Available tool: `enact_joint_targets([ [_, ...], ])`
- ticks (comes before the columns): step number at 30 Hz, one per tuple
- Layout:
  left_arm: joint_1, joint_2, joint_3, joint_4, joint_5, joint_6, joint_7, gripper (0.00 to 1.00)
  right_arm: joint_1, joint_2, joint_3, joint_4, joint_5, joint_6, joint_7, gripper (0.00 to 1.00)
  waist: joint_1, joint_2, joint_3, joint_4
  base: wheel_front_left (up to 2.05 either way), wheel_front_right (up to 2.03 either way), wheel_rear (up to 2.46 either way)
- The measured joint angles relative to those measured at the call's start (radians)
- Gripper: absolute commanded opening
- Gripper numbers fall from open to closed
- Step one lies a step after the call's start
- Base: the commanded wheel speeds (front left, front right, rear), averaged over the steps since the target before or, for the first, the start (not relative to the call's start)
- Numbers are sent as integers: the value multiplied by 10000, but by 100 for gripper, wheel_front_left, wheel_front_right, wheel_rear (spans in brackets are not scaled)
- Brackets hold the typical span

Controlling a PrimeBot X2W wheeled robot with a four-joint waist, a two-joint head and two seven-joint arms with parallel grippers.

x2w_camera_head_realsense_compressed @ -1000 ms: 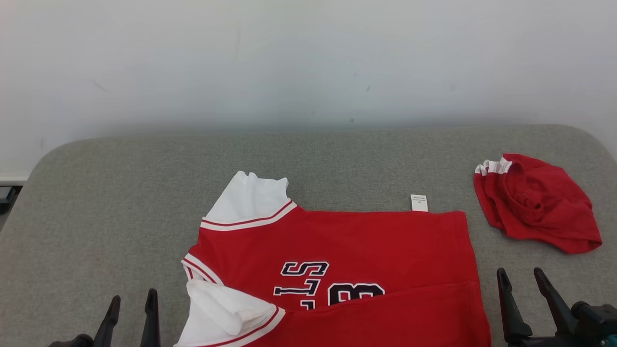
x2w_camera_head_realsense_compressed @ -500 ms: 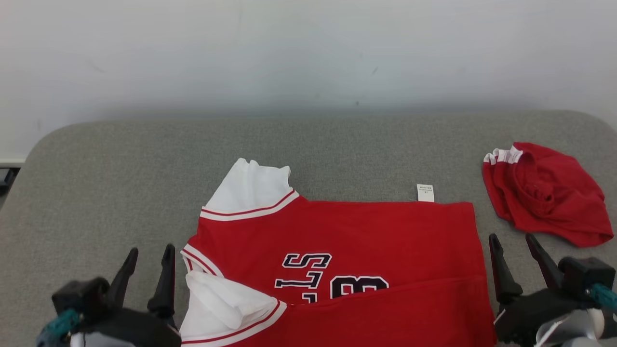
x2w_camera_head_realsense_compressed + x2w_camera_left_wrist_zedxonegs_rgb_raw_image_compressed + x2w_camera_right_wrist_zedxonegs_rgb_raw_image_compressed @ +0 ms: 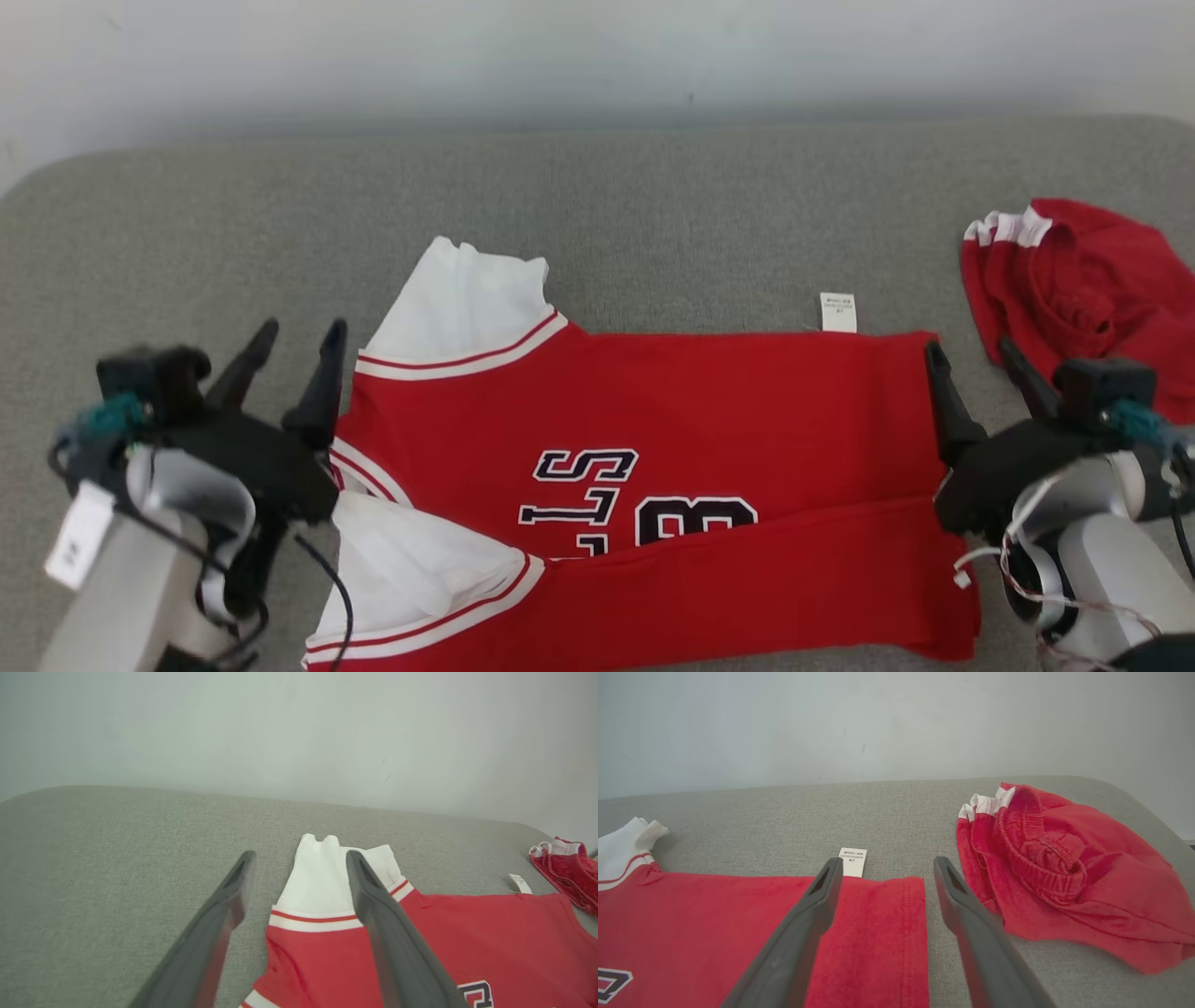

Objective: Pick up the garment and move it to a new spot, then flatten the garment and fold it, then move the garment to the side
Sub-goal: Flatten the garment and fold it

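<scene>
Red jersey (image 3: 653, 411): flat on the cushion (image 3: 187, 233), long axis 9 to 3. Our left gripper (image 3: 304, 327) flanks its 9 o'clock sleeve end, our right gripper (image 3: 967, 345) its 3 o'clock hem; both jaws spread, empty.

The jersey (image 3: 672, 401) lies on the padded surface (image 3: 187, 215), the other garment (image 3: 1092, 280) near its right.

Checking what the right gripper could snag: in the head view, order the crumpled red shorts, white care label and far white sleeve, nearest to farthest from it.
From the right gripper:
1. Crumpled red shorts, just right of its fingers.
2. White care label, to its left, at the far edge of the jersey.
3. Far white sleeve, across the jersey, far left.
</scene>
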Motion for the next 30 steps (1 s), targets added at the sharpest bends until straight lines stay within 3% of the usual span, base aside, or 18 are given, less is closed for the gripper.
enact_joint_targets([
  [6,-1735,171,-31,957,10,-357,449,100,-1074,173,265,508,-150,0,389,100,0,0,773,-99,0,0,0],
  [11,-4282,349,-428,3237,-128,-775,1214,100,-2847,349,602,1266,-600,-88,782,100,0,1,2560,-593,0,0,0],
  [14,-5298,380,-1018,4433,-167,-786,1189,100,-3214,495,750,1567,-857,-90,851,100,-2,0,3307,-1123,0,0,0],
  [19,-5654,431,-1691,4767,-222,-788,976,100,-3295,591,815,1781,-857,-94,855,100,-3,0,3420,-1314,0,0,0],
  [20,-5696,477,-1714,4819,-290,-788,959,100,-3323,629,844,1812,-857,-100,861,86,-2,-1,3428,-1344,0,0,0],
  [21,-5720,506,-1783,4903,-332,-788,928,50,-3361,646,863,1833,-857,-100,861,46,-3,0,3438,-1375,0,0,0],
  [22,-5765,493,-1862,4989,-364,-788,918,10,-3387,644,872,1841,-857,-98,861,0,-3,-1,3450,-1400,0,0,0],
  [23,-5860,472,-1877,5079,-466,-788,918,0,-3413,646,903,1850,-857,-92,863,0,-3,-1,3462,-1413,0,0,0],
  [30,-6087,462,-2460,5444,-1001,-788,476,0,-3626,633,984,2121,-934,90,617,0,-2,0,3271,-1350,0,0,0],
])
